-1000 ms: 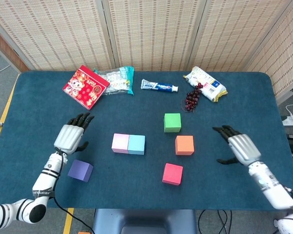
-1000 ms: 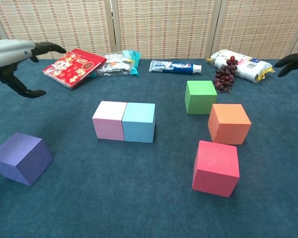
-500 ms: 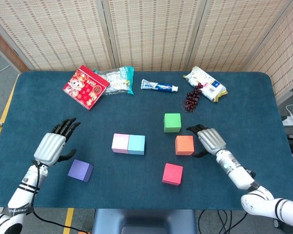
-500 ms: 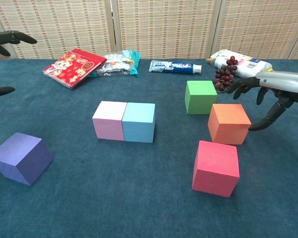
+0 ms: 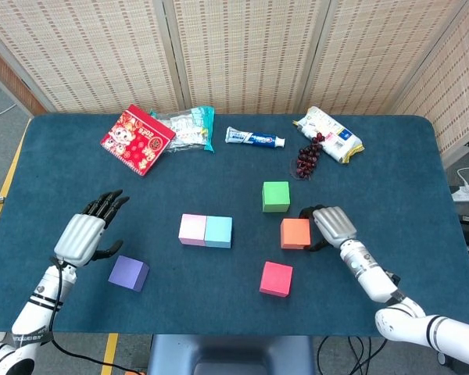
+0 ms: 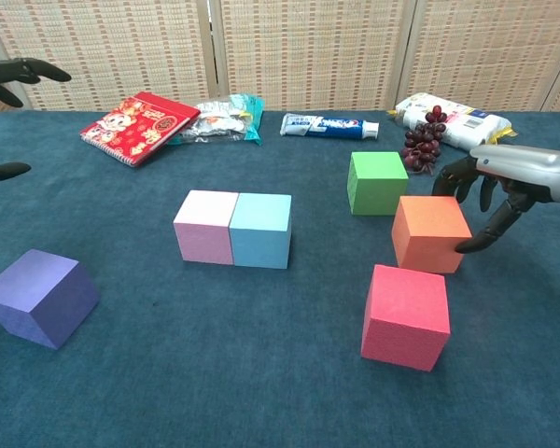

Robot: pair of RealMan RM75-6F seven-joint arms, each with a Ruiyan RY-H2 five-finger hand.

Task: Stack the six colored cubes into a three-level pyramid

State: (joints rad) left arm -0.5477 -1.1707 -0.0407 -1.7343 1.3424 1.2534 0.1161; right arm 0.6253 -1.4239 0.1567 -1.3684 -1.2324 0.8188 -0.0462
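Note:
A pink cube (image 5: 193,229) and a light blue cube (image 5: 219,231) stand side by side, touching, at the table's middle. To their right lie a green cube (image 5: 276,196), an orange cube (image 5: 295,233) and a red cube (image 5: 276,278), each apart. The purple cube (image 5: 129,273) lies at front left. My right hand (image 5: 331,225) hangs just right of the orange cube (image 6: 430,232), thumb and fingers around it, taking hold of it. My left hand (image 5: 86,234) hovers open above and left of the purple cube (image 6: 40,296).
Along the far edge lie a red booklet (image 5: 137,138), a foil packet (image 5: 184,126), a toothpaste tube (image 5: 255,139), a bunch of grapes (image 5: 306,158) and a white snack bag (image 5: 328,133).
My right hand moved left from the table's right side to the orange cube's right face. My left hand drew back toward the front left. No cube moved.

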